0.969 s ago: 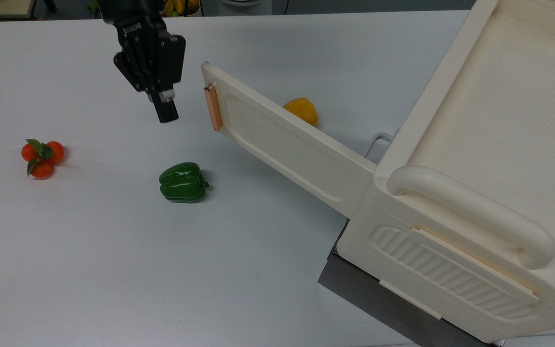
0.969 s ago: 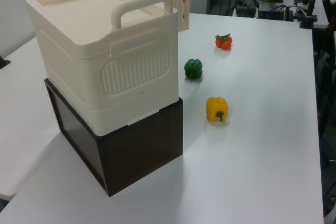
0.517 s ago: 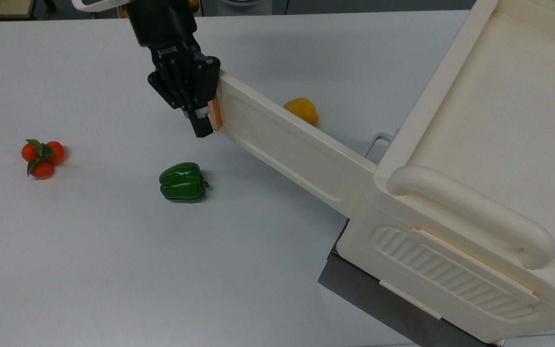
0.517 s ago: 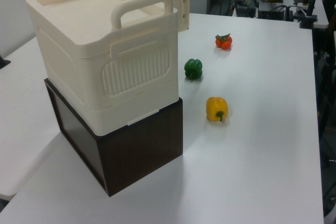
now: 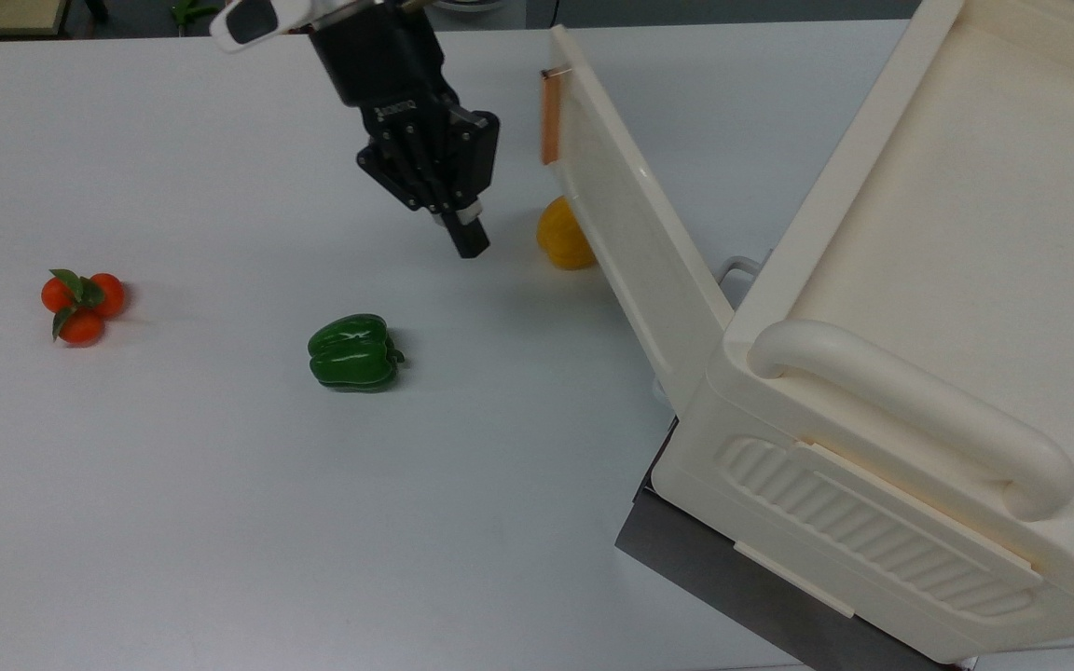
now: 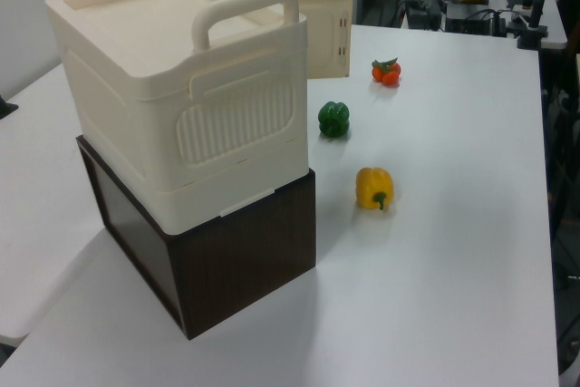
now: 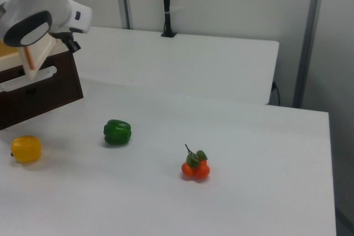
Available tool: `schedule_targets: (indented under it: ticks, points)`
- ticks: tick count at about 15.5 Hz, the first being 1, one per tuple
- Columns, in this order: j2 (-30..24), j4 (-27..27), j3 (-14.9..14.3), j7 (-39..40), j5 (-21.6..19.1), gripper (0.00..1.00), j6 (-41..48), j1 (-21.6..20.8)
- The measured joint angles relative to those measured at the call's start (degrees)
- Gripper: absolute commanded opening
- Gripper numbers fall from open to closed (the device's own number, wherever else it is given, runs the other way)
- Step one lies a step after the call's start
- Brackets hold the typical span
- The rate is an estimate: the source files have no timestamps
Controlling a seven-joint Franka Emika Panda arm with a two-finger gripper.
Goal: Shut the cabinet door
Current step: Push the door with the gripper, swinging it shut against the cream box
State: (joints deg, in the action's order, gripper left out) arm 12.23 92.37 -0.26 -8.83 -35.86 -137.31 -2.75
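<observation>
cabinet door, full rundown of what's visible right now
The cabinet door is a long flat cream panel, plastic by its look, with a recessed rectangular inset and a slim copper-coloured bar handle at its free end. It is hinged at the corner of the cream cabinet and stands partly open, angled away from the cabinet front. The gripper hangs to the top view's left of it, apart from it. A yellow pepper lies on the table well below the door, apart from it.

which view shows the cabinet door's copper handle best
The top view: the copper handle runs down the cabinet door free end, unobstructed. The left view shows the door's other face; the right view only a partial edge.
</observation>
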Motion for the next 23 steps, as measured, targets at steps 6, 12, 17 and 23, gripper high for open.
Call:
schedule_targets:
  ticks: [6,12,17,23]
  points:
    - [-0.1,0.0,5.5,0.0,0.5,0.0,2.9,-0.4]
    - [-0.2,-0.1,12.1,0.0,2.1,0.0,3.0,-0.6]
    - [-0.2,-0.5,16.7,0.0,3.1,0.0,2.4,-0.7]
    - [-0.2,-0.6,19.1,0.0,4.8,0.0,-1.7,-2.3]
